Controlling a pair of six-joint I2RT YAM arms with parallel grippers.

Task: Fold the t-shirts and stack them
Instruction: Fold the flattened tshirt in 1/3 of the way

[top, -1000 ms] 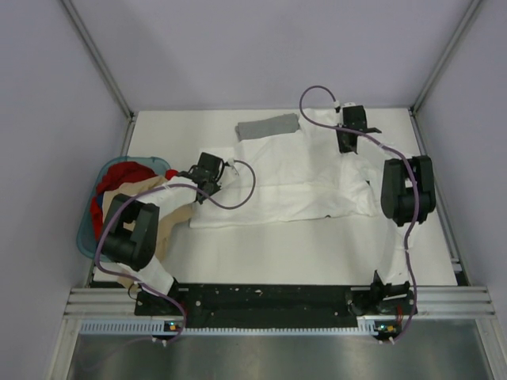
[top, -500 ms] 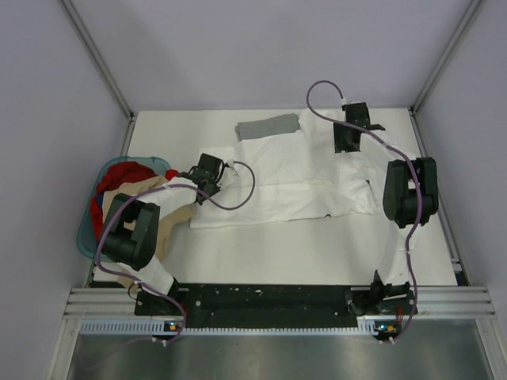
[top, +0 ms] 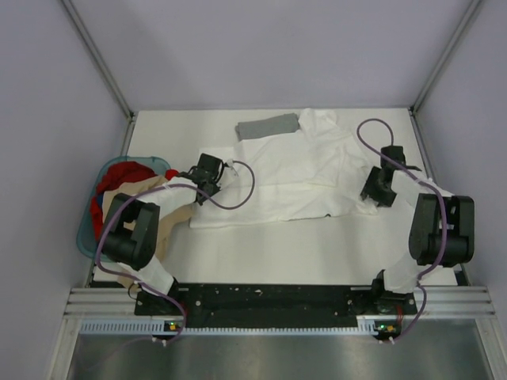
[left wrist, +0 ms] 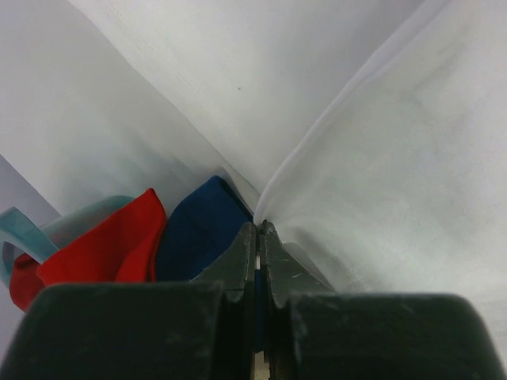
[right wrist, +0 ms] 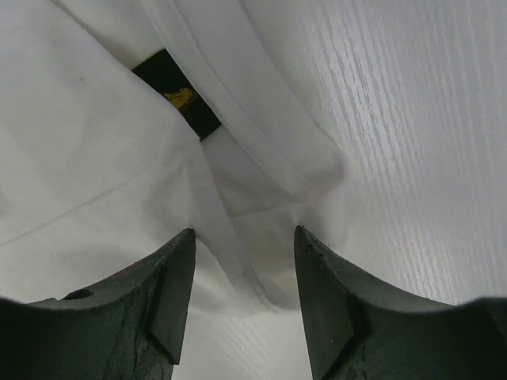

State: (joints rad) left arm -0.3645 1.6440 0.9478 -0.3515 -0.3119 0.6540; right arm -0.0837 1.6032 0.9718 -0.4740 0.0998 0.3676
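White tee (top: 293,178) lies spread out mid-tabletop (top: 277,253). Grey tee (top: 268,127) sits folded just beside its far edge. My left fingers (left wrist: 259,252) are pressed shut at the white tee's left edge; can't tell if cloth is pinched. My right fingers (right wrist: 242,237) are half apart, holding nothing, over the collar near the black label (right wrist: 176,95). Basket (top: 85,237) of clothes at far left.
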